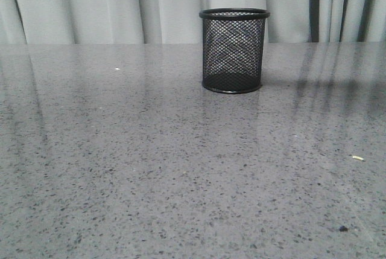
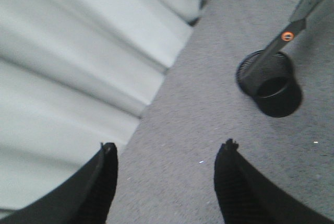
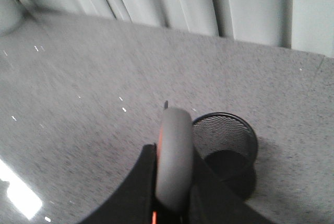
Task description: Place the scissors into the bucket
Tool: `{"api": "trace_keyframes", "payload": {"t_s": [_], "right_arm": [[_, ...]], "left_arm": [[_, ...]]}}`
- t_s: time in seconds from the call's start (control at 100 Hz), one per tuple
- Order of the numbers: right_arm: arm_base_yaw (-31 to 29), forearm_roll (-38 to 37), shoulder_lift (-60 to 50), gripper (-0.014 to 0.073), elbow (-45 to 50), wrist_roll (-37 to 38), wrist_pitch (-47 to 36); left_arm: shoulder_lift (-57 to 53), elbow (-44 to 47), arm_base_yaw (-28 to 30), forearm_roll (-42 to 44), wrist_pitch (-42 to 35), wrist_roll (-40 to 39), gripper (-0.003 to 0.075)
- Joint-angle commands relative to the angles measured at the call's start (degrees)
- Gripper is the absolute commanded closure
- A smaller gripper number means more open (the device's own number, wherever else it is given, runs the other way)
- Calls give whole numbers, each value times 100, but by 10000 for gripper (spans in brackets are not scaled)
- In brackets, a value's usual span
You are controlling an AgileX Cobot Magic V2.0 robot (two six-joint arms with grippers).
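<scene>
1. One small black wire-mesh cylindrical bucket (image 1: 234, 51) stands upright on the speckled grey stone-look table (image 1: 151, 168), with pale grey pleated curtains (image 1: 120, 2) behind it and nothing on the table crowding it.
2. One pair of scissors with dark slim blades and an orange pivot (image 2: 284, 46) hangs above the bucket (image 2: 269, 83), blades slanting down toward its rim; whether the tips are inside is unclear.
3. The bucket's floor (image 3: 224, 140) looks bare.
4. The right gripper (image 3: 172, 182) clamps the scissors' handle (image 3: 175, 156).
5. The left gripper (image 2: 167, 182) is partly open, holding nothing, well apart from the bucket.
</scene>
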Motion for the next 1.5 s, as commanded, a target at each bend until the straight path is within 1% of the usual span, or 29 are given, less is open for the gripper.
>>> {"api": "trace_keyframes", "payload": {"t_s": [0.0, 0.1, 0.2, 0.3, 0.44, 0.85, 0.91, 0.95, 1.0, 1.05, 1.1, 1.12, 1.15, 1.17, 1.22, 1.26, 1.49], "right_arm": [[-39, -427, 366, 645, -785, 234, 245], [-39, -1189, 944, 645, -1492, 685, 961], [-39, -1590, 1376, 645, -2079, 980, 1577], [-39, -1590, 1656, 645, -2442, 1004, 1719], [-27, -1611, 1939, 645, -2661, 1134, 1848], [-27, -1540, 2444, 645, -2677, 1134, 1949], [-27, -1495, 2455, 634, -2677, 1134, 1879], [-27, -1460, 2455, 607, -2677, 1134, 1823], [-27, -1403, 2455, 552, -2677, 1134, 1766], [-27, -1327, 2455, 472, -2677, 1134, 1745], [-27, -1257, 2455, 362, -2677, 1134, 1745], [-27, -1214, 2455, 335, -2677, 1134, 1758], [-27, -1148, 2455, 272, -2677, 1134, 1766], [-27, -1128, 2455, 239, -2677, 1134, 1766], [-27, -1116, 2455, 191, -2716, 1134, 1766], [-40, -1116, 2445, 180, -2770, 1134, 1766], [-337, -1116, 2085, 181, -3237, 1149, 1780]], "left_arm": [[-279, -161, 210, -136, -271, -74, 333], [-407, -161, 282, -136, -144, -74, 333], [-479, -161, 282, -145, -119, -74, 333], [-490, -161, 282, -145, -119, -74, 333], [-478, -161, 282, -157, -92, -74, 333], [-478, -161, 282, -201, -82, -74, 333], [-478, -161, 282, -201, -59, -74, 333], [-478, -161, 282, -201, -48, -74, 333], [-478, -161, 282, -201, -50, -74, 333], [-478, -161, 282, -201, -50, -74, 333], [-478, -161, 282, -201, -50, -74, 333], [-478, -161, 282, -201, -50, -74, 333], [-478, -161, 282, -201, -50, -74, 333], [-478, -161, 282, -201, -50, -74, 333], [-478, -161, 282, -201, -50, -74, 333], [-478, -161, 282, -201, -50, -74, 333], [-490, -161, 282, -201, -50, -74, 333]]}}
